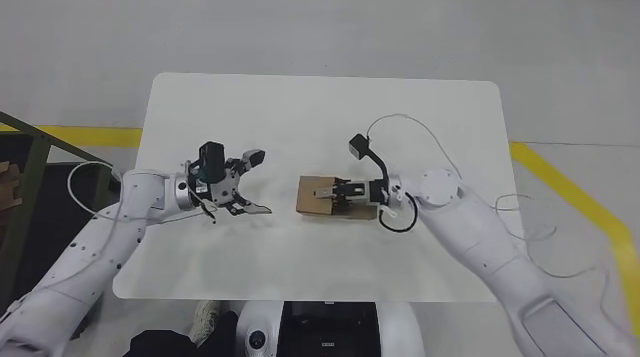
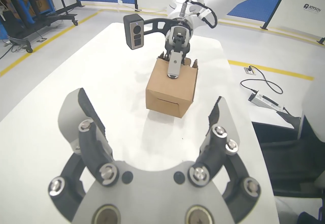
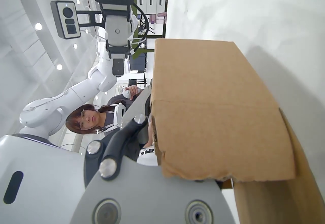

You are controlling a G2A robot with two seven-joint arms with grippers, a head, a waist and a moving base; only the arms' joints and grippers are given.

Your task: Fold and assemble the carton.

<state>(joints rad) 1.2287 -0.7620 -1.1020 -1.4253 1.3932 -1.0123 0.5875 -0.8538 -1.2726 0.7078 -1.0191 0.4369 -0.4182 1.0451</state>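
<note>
- Brown cardboard carton: held up above the middle of the white rectangular table, closed end toward the left gripper.
- Right gripper: clamped on the carton's top panel at its open end, one finger flat on top.
- Left gripper: jaws spread wide, holding nothing, near the carton but apart from it.

Carton is held above bench, near end closed, flaps up at its far end. Right hand on carton top, one finger flat along it. Left hand spread wide, just short of carton, not touching.
</note>
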